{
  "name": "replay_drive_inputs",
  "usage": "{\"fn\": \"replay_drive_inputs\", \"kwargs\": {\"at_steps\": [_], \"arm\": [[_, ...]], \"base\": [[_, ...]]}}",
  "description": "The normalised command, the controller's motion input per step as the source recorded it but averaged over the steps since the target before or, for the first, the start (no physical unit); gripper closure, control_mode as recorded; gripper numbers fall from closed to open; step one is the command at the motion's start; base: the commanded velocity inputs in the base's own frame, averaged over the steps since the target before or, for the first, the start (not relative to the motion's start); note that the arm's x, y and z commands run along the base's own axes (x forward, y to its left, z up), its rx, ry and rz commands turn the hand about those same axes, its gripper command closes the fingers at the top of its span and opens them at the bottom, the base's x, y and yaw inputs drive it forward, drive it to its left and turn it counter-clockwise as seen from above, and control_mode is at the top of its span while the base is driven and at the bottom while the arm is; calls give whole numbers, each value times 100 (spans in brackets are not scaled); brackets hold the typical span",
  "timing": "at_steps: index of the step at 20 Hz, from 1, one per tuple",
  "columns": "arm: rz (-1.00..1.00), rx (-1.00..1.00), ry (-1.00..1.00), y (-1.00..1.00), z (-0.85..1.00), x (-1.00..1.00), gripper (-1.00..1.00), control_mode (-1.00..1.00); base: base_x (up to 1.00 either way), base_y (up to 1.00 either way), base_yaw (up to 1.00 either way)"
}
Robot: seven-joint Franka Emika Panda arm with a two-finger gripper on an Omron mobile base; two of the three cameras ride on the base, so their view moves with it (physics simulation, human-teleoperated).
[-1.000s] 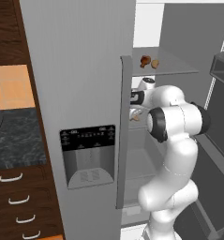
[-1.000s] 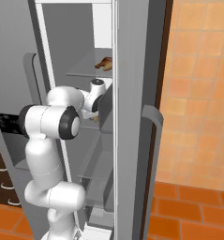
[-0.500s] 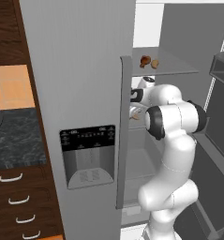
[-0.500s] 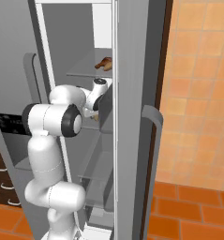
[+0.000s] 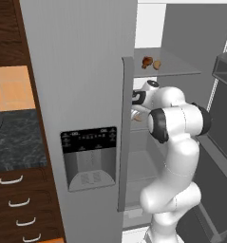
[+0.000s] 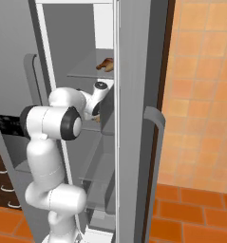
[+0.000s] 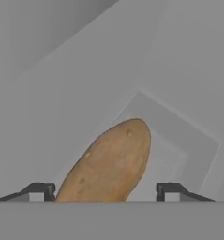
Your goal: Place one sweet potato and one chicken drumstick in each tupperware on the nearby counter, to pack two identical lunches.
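The tan-orange, tapered sweet potato lies on a grey fridge shelf, slanting between the two dark tips of the pincer, which stand spread either side of it with a clear gap on one side, not yet pinching. It looks firm, fairly light, and rounded enough to roll or slip. The thick middle, squeezed across its narrow width, seems the safest hold, rather than a tapered end.
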Motion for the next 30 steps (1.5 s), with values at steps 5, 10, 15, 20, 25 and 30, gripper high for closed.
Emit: {"fn": "replay_drive_inputs", "kwargs": {"at_steps": [5,10,15,20,25,30], "arm": [[0,0,0,0,0,-2,100,-100],[0,2,0,-14,16,-60,100,-100],[-3,15,0,-57,60,-97,100,-100],[-8,11,2,-6,38,-100,100,-100],[-16,4,4,5,42,-100,100,-100],[-24,-2,14,20,73,-90,100,-100]], "base": [[0,0,0],[0,0,0],[0,0,0],[0,0,0],[0,0,0],[0,0,0]]}}
